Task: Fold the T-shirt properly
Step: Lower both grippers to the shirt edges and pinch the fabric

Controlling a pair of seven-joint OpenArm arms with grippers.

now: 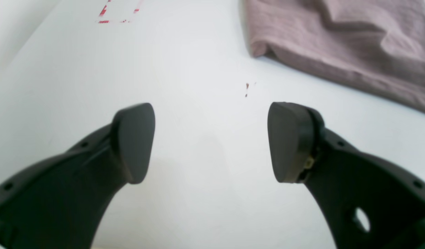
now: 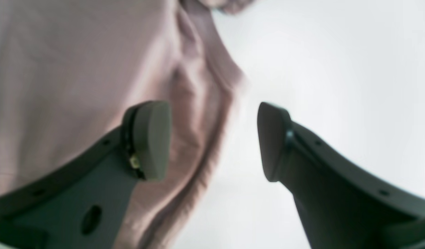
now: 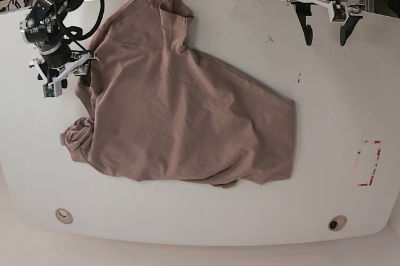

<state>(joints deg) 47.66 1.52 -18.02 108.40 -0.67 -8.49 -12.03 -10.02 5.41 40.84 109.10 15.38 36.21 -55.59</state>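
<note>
**T-shirt spread crumpled on white table, both grippers free of it**

T-shirt: dusty mauve-pink, lying wrinkled and unfolded across the middle and left of the white table in the base view. One corner reaching toward the table's far edge near the top, another toward the right at mid-table, a bunched fold at the lower left. Cloth rumpled into ridges along its edges.

Left gripper: over bare table on the base view's right, near the far edge, well apart from the shirt. Fingers spread wide, nothing between them. Shirt's folded edge seen in the wrist view's upper right corner, clear of the pads. Small dark specks on the table ahead of the pads; red dashed marks farther off.

Right gripper: at the shirt's left edge in the base view. Fingers apart, holding nothing; one pad over the pink cloth, the other over bare table, the shirt's rolled hem running between them. Contact with the cloth not discernible, wrist view blurred.

Red outlined rectangle marked on the table's right side, apart from the shirt.
</note>
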